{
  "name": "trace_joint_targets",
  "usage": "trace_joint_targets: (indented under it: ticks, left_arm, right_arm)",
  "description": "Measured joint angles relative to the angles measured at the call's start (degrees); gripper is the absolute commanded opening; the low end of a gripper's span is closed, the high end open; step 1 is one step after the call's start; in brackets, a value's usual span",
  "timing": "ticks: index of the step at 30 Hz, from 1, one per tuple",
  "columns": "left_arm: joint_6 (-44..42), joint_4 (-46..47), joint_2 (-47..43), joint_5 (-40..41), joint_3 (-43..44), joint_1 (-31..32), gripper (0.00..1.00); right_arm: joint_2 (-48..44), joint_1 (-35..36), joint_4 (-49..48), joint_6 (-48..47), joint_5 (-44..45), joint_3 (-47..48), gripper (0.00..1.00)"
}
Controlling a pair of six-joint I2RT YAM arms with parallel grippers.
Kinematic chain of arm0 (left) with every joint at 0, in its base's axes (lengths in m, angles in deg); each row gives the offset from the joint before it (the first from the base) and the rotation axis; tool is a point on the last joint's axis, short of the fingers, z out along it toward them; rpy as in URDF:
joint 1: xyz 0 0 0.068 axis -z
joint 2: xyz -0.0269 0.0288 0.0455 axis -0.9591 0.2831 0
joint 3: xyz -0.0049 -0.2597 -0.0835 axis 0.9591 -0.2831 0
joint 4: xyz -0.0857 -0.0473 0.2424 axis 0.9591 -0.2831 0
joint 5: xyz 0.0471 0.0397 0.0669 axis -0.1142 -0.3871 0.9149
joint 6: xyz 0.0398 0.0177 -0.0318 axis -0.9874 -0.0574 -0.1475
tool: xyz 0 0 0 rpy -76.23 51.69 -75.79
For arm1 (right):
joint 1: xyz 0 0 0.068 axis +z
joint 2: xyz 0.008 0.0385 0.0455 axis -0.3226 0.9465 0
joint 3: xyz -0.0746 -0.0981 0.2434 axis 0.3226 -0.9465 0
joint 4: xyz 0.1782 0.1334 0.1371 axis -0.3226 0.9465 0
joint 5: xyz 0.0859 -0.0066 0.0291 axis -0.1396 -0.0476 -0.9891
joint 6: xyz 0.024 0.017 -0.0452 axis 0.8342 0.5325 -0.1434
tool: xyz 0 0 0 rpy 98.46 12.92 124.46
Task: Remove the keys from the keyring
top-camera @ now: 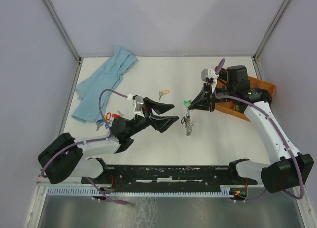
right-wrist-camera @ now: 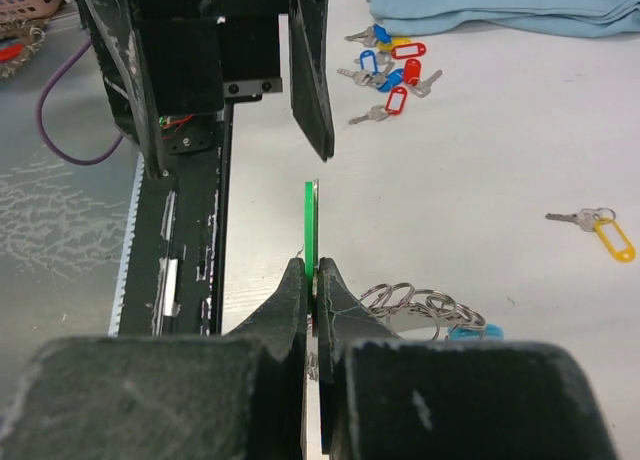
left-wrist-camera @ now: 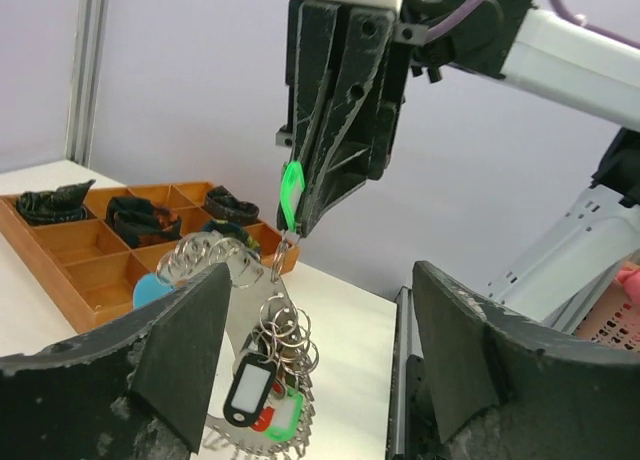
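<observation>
My right gripper point(top-camera: 191, 105) is shut on a green plastic tag point(right-wrist-camera: 311, 225) and holds it up. From the tag the keyring point(top-camera: 188, 125) hangs above the table, a bunch of silver rings and keys with black, green and red tags point(left-wrist-camera: 262, 385). Its light blue stretch point(left-wrist-camera: 150, 291) shows behind. My left gripper point(top-camera: 169, 114) is open and empty, just left of the hanging bunch. In the left wrist view the bunch hangs between its fingers point(left-wrist-camera: 180, 350), nearer the left one. The right wrist view shows the rings point(right-wrist-camera: 415, 303) beside my shut gripper point(right-wrist-camera: 313, 272).
Loose keys with red and blue tags point(top-camera: 108, 119) lie by the left arm and show in the right wrist view point(right-wrist-camera: 392, 70). A key with a yellow tag point(top-camera: 164, 93) lies mid-table. A blue cloth point(top-camera: 104, 82) is at the back left. A wooden compartment tray point(top-camera: 258, 87) stands at the right.
</observation>
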Motion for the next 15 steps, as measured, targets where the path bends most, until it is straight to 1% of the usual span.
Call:
trace_joint_targets:
  ticks: [4,8,12,15]
  left_arm:
    - [-0.22,0.63,-3.15,-1.53,-1.31,0.00,0.85]
    - [-0.07,1.62,-3.56,-4.02,-1.27,0.00,0.87]
    - [1.25,3.58,-1.46,-5.49,0.22,0.00,0.86]
    - [2.91,5.88,1.49,-5.44,1.68,0.00,0.81]
  right_arm:
    - [0.00,0.00,2.01,-2.47,-2.08,-0.39,0.01]
    - [-0.48,0.02,2.93,-4.44,-4.28,-1.22,0.01]
    - [-1.05,0.07,3.32,-5.29,-5.73,-1.97,0.01]
    - [-1.11,0.46,3.28,-5.49,-6.49,-2.12,0.01]
